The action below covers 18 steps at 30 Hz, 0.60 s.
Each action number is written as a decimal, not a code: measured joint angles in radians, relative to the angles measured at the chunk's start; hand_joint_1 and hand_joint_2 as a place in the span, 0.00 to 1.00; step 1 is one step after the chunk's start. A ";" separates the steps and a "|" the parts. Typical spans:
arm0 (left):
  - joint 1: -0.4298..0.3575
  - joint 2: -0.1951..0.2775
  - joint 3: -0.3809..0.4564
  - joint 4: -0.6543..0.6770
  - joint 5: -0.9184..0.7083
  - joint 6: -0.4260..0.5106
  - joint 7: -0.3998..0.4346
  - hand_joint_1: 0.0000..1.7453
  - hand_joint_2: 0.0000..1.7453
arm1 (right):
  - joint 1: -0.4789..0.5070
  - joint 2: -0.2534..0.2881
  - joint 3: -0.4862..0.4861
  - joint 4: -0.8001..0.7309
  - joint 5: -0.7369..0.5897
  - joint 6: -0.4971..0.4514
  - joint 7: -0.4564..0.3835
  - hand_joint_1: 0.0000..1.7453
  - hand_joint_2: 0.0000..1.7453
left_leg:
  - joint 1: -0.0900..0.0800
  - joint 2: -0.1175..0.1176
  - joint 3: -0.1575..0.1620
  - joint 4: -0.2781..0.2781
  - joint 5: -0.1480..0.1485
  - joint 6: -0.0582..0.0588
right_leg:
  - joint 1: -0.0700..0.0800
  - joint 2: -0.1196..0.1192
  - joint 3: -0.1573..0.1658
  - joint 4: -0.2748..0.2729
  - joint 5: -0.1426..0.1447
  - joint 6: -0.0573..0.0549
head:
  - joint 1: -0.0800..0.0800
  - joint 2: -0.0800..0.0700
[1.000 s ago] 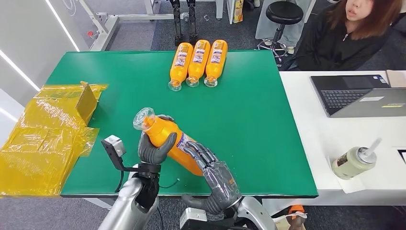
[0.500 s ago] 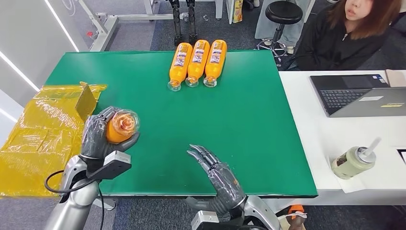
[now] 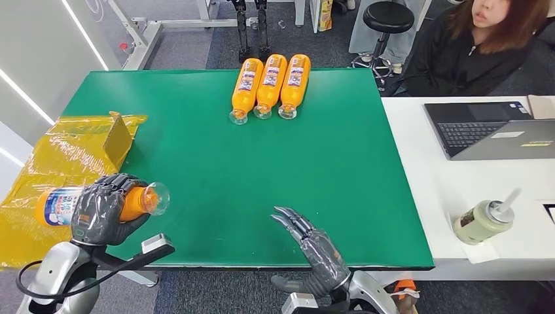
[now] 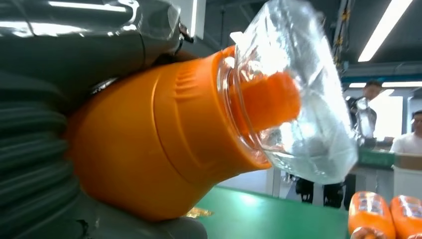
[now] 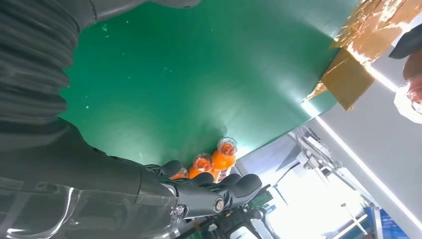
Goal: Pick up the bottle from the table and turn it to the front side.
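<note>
Your left hand (image 3: 101,210), at the lower left of the frame, grips the bottle (image 3: 98,204) around its middle. The bottle lies level, cap toward the table (image 3: 216,170), base over the yellow wrapping (image 3: 46,190). Your right hand (image 3: 313,245), at the lower centre, is empty, fingers spread, well apart from the bottle. Farther up, three bottles (image 3: 269,85) lie side by side. Judgement: any turn must go about the bottle's long axis, by the left hand.
</note>
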 joint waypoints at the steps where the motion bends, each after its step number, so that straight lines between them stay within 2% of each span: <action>1: -0.015 0.002 0.000 0.028 -0.006 0.004 -0.002 1.00 1.00 | -0.002 -0.001 0.000 0.000 -0.004 0.004 0.000 0.00 1.00 | 0.000 0.000 0.000 0.000 0.000 0.000 | 0.000 -0.001 0.000 0.000 0.000 0.000 | 0.000 0.000; 3: -0.061 0.003 -0.001 0.121 -0.025 0.036 -0.004 1.00 1.00 | -0.012 -0.003 0.000 0.000 -0.016 0.016 0.000 0.00 1.00 | 0.000 -0.001 0.000 0.000 0.001 -0.001 | 0.000 -0.001 0.000 0.000 0.001 -0.001 | 0.000 0.000; 7: -0.182 0.003 -0.002 0.367 -0.058 0.157 -0.014 1.00 1.00 | -0.034 -0.009 0.000 0.000 -0.034 0.033 0.006 0.00 1.00 | 0.000 0.000 0.001 0.000 0.002 -0.002 | 0.000 -0.001 0.000 0.001 0.002 -0.002 | 0.000 0.000; 12: -0.269 0.003 -0.005 0.568 -0.102 0.203 -0.002 1.00 1.00 | -0.038 -0.030 0.001 0.000 -0.048 0.034 0.002 0.00 1.00 | 0.000 0.000 0.001 0.000 0.002 -0.002 | 0.000 0.001 0.000 0.001 0.002 -0.003 | 0.000 0.000; 13: -0.281 0.003 -0.006 0.603 -0.106 0.214 -0.002 0.91 1.00 | -0.035 -0.039 0.001 -0.001 -0.051 0.032 -0.002 0.00 1.00 | 0.000 0.000 0.001 0.000 0.002 -0.003 | 0.000 0.001 0.000 0.001 0.002 -0.003 | 0.000 0.000; 14: -0.290 0.004 -0.006 0.637 -0.106 0.228 -0.003 0.75 1.00 | -0.029 -0.047 0.001 -0.003 -0.052 0.029 -0.006 0.00 1.00 | 0.000 0.000 0.001 0.000 0.002 -0.003 | 0.000 0.001 0.000 0.001 0.002 -0.002 | 0.000 0.000; 15: -0.294 0.005 -0.006 0.667 -0.102 0.245 -0.006 0.55 1.00 | -0.022 -0.055 0.001 -0.005 -0.051 0.025 -0.011 0.00 1.00 | 0.000 0.001 0.001 0.000 0.001 -0.003 | 0.000 0.001 0.000 0.001 0.002 -0.002 | 0.000 0.000; 16: -0.294 0.008 -0.006 0.693 -0.095 0.264 -0.009 0.31 1.00 | -0.015 -0.061 0.001 -0.007 -0.050 0.022 -0.016 0.00 1.00 | 0.000 0.001 0.001 0.000 0.001 -0.003 | 0.000 0.002 0.000 0.001 0.001 -0.002 | 0.000 0.000; 17: -0.290 0.011 -0.006 0.717 -0.086 0.286 -0.014 0.14 1.00 | -0.010 -0.066 0.003 -0.008 -0.049 0.020 -0.020 0.00 1.00 | 0.000 0.002 0.000 0.000 0.000 -0.003 | 0.000 0.003 0.000 0.001 0.001 -0.003 | 0.000 0.000; 18: -0.285 0.015 -0.006 0.739 -0.077 0.307 -0.020 0.06 1.00 | -0.008 -0.069 0.006 -0.008 -0.049 0.019 -0.022 0.00 1.00 | 0.000 0.003 0.000 0.000 0.000 -0.003 | 0.000 0.004 -0.001 0.001 0.001 -0.003 | 0.000 0.000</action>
